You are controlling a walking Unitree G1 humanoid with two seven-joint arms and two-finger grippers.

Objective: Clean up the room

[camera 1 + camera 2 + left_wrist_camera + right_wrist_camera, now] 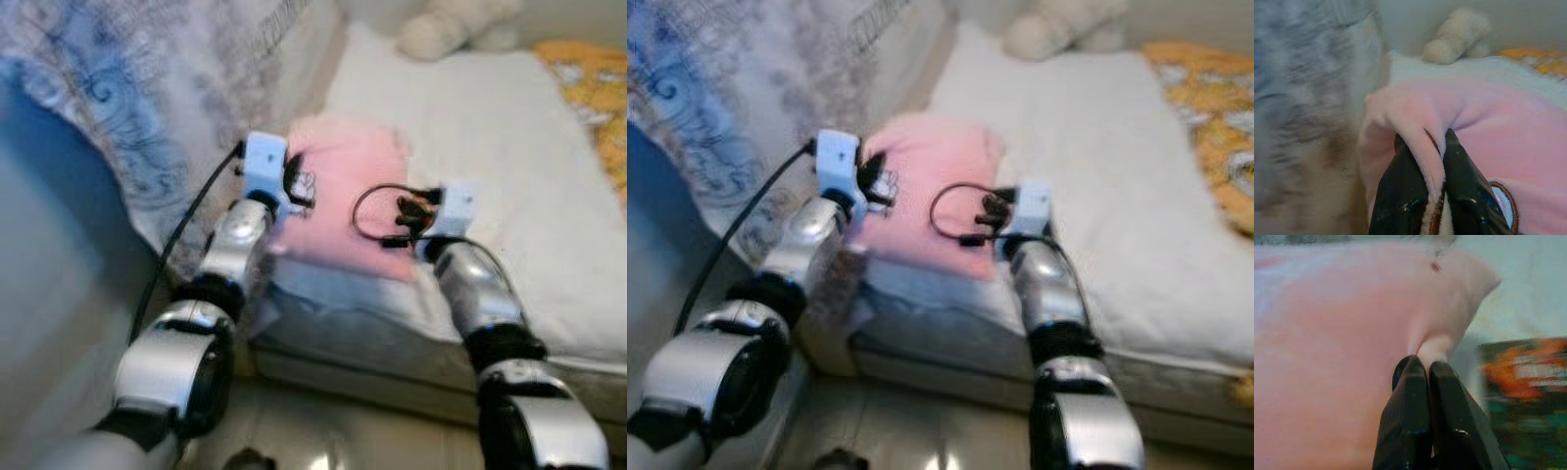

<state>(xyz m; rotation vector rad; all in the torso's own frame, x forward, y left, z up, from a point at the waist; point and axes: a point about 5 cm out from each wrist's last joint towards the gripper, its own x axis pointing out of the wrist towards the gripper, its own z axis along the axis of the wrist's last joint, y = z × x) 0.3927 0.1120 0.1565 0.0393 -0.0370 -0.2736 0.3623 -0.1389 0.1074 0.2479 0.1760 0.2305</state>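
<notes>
Pink blanket [348, 191] on bed [509, 176] | pinched by left gripper [1425, 147] | right gripper [1420, 364]

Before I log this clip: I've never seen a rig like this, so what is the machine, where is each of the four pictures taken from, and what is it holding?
This is a humanoid robot with two silver arms, each ending in two black fingers. The two wide pictures come from the stereo camera on its head, looking down at a bed with a white cover. The two close pictures come from cameras on its wrists, looking along the fingers. A pink fleece blanket lies on the bed. The left gripper pinches a fold at its edge; the right gripper pinches another spot. A cream plush toy sits at the far end, an orange patterned cloth lies to the right, and a blue-grey patterned fabric is on the left.
</notes>
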